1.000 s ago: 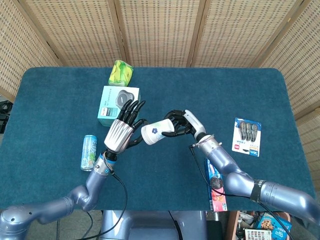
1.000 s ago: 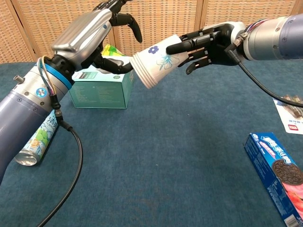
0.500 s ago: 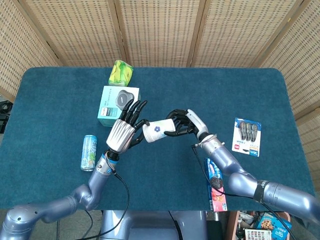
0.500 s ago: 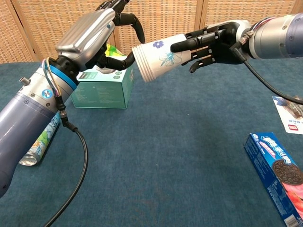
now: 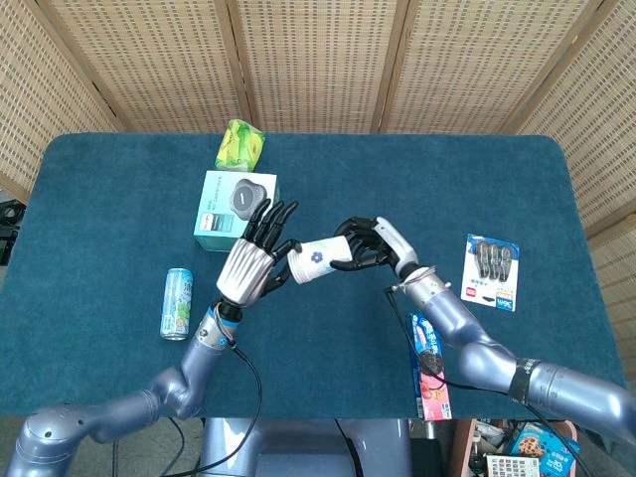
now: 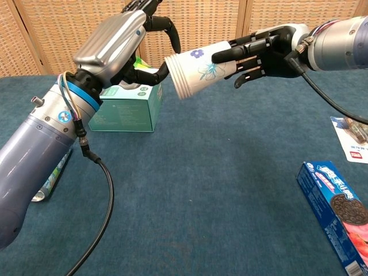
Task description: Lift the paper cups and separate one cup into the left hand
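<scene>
Right hand (image 6: 256, 54) grips the stacked cups (image 6: 198, 68) above the table, lying sideways, rims toward nine o'clock. Left hand (image 6: 123, 37), fingers spread, touches the rims.

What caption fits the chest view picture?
Right hand holds stacked paper cups sideways in the air while left hand reaches their rims.

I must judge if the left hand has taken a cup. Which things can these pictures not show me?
- Left hand contact with the paper cups: the hand's own back covers it in both views.
- Number of cups: chest view shows stacked rims, too fine to count.
- Cup bottom: right hand covers it.
- Can: left arm hides most, chest view.
</scene>
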Motion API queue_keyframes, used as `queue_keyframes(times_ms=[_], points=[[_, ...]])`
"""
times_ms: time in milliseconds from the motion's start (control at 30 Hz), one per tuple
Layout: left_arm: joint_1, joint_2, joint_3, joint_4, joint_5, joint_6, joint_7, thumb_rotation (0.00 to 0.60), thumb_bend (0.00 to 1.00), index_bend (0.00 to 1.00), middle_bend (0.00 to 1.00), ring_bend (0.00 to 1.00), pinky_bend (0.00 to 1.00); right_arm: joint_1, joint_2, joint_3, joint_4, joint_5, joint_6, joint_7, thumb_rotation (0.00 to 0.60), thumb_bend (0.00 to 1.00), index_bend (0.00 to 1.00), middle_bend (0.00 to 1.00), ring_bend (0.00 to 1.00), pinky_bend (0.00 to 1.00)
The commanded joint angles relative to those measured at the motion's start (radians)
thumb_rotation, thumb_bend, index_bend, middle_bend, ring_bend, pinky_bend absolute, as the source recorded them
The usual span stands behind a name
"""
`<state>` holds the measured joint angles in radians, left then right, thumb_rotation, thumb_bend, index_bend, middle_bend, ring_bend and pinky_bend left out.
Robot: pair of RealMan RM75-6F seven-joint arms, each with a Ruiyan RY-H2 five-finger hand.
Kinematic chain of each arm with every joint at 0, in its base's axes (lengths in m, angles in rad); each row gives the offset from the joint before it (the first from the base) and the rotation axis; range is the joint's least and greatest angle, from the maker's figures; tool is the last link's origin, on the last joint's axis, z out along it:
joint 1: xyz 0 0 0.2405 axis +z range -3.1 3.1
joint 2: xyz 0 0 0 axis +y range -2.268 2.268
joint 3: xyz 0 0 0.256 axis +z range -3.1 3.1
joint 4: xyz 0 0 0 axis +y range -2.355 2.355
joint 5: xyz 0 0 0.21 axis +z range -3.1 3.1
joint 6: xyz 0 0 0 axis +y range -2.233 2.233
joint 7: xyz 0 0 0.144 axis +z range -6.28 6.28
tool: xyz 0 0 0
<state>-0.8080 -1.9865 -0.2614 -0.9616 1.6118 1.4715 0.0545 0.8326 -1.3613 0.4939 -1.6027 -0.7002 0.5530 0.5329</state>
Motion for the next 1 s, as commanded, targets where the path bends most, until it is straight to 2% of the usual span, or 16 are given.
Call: queue_keyframes(times_ms=[33,333,1000], points=[[-0.002,-0.004,-0.001,0.004,-0.003,0.000,0.001,0.600,0.54,0.63,0.00,0.00,0.00,-0.002,0.002,0.001,0.002,-0.002,-0.002,0.004,0.600,0.35,0.63,0.63,0.54,0.61],[-0.006,-0.016,-0.002,0.026,-0.009,0.013,-0.001,0.600,0.56,0.69,0.01,0.00,0.00,-0.014,0.009,0.008,0.010,-0.014,-0.008,0.020,0.600,0.35,0.63,0.63,0.54,0.61],[0.064,0.044,0.016,0.073,-0.031,0.088,-0.098,0.600,0.56,0.70,0.02,0.00,0.00,-0.070,0.076,0.034,0.050,-0.045,-0.031,0.078,0.600,0.35,0.63,0.63,0.54,0.61]])
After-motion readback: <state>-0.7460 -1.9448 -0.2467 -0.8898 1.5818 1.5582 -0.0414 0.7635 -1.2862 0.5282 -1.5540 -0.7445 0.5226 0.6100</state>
